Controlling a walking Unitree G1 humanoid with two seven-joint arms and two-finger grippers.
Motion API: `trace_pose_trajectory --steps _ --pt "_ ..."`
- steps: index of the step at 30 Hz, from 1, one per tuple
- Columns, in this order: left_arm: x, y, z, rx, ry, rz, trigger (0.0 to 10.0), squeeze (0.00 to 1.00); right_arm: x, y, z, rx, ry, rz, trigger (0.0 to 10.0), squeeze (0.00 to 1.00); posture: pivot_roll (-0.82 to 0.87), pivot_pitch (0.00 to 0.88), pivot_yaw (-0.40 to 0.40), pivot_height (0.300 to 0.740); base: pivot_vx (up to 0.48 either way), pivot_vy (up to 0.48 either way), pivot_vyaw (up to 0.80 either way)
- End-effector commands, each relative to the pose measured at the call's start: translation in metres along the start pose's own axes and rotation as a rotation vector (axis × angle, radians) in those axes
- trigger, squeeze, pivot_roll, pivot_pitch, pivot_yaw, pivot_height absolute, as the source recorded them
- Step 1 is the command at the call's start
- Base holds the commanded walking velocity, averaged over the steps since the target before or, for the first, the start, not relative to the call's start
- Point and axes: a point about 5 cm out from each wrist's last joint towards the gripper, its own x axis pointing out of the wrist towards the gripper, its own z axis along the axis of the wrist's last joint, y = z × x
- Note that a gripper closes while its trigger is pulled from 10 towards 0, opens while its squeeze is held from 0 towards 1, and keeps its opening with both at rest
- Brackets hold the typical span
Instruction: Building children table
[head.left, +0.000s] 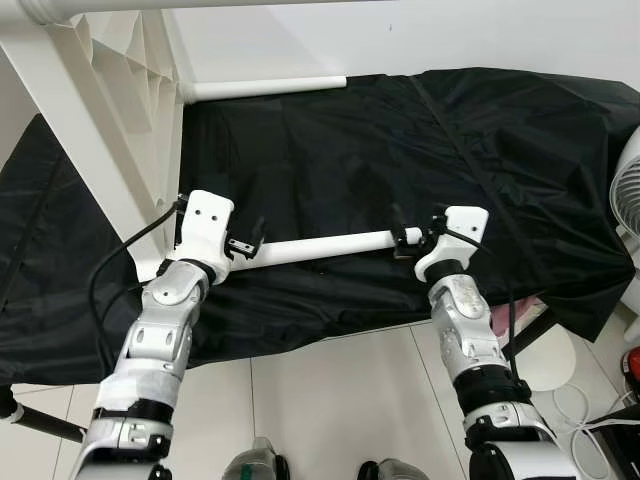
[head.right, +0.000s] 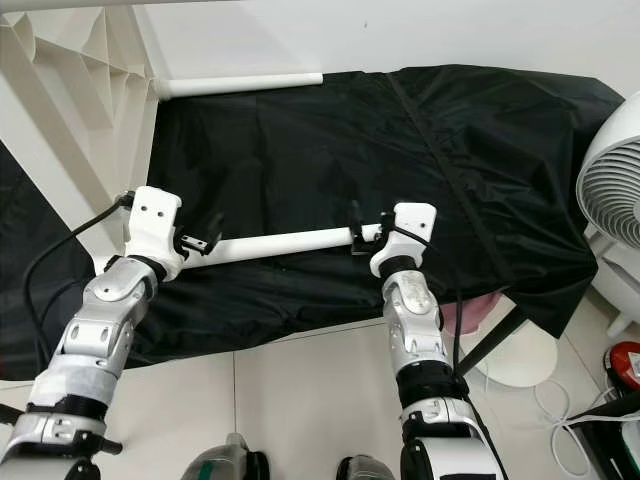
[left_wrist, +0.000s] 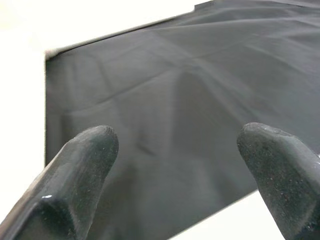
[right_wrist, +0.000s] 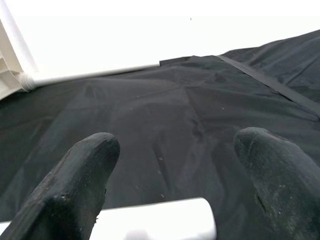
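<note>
A: Big picture first: a black cloth (head.left: 400, 170) is spread over the bench, and the white table frame (head.left: 90, 150) rises at the robot's left, one leg (head.left: 265, 88) already on it along the far edge of the cloth.

B: And the loose piece?

A: A white tube (head.left: 320, 246), another table leg by the look of it, lies across the near part of the cloth. Its long axis runs left to right in front of the robot, tilted slightly so the right end sits farther away.

B: Which arm is closer?

A: Both are at it, one per end. The left end effector (head.left: 245, 243) sits at the tube's left end, beside the frame; the right end effector (head.left: 408, 238) sits at the right end. In the right wrist view the tube's rounded tip (right_wrist: 165, 225) lies low between the two black fingers (right_wrist: 82, 175), which stand wide apart, not pinching it.

B: The left one?

A: Its fingers (left_wrist: 75, 170) are spread too, with cloth between them in its wrist view, so I'd judge it isn't gripping.

B: What's hard to read?

A: Whether either end effector actually touches the tube; the white wrist housings cover the contact from above. The tube's left end and any socket on the frame are hidden behind the left wrist.
</note>
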Motion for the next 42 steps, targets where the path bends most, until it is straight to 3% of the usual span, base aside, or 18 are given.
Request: trace_pose_trajectory --steps 1,11,16,20,30,34,42 --pt "0.002 0.01 0.003 -0.045 -0.023 0.057 10.0 0.0 -0.004 -0.002 -0.001 -0.008 0.0 -0.012 10.0 0.0 0.07 0.017 0.018 0.74 0.0 0.0 0.0" --pt "-0.003 0.003 0.004 -0.079 -0.071 0.063 10.0 0.0 -0.01 -0.012 0.001 -0.042 0.004 -0.073 10.0 0.0 0.09 0.007 -0.023 0.74 0.0 0.0 0.0" --pt "-0.001 -0.003 0.009 -0.156 -0.186 0.062 10.0 0.0 -0.018 -0.002 0.003 -0.126 -0.033 0.023 10.0 0.0 0.06 0.0 -0.011 0.74 0.0 0.0 0.0" --pt "0.001 -0.011 0.006 -0.155 -0.202 0.028 10.0 0.0 -0.024 -0.002 0.001 -0.184 -0.042 0.082 10.0 0.0 0.05 0.0 -0.003 0.74 0.0 0.0 0.0" --pt "-0.012 -0.021 -0.023 -0.104 -0.156 0.014 10.0 0.0 -0.035 -0.01 -0.006 -0.174 -0.052 -0.03 10.0 0.0 0.02 0.0 0.009 0.74 0.0 0.0 0.0" --pt "-0.026 -0.017 -0.037 -0.158 -0.134 0.093 10.0 0.0 -0.055 -0.002 -0.02 -0.11 -0.022 -0.073 10.0 0.0 0.02 0.0 0.001 0.74 0.0 0.0 0.0" --pt "-0.029 -0.012 -0.032 -0.148 -0.17 0.107 10.0 0.0 -0.05 -0.003 -0.014 -0.093 -0.048 -0.064 10.0 0.0 0.04 0.0 -0.013 0.74 0.0 0.0 0.0"
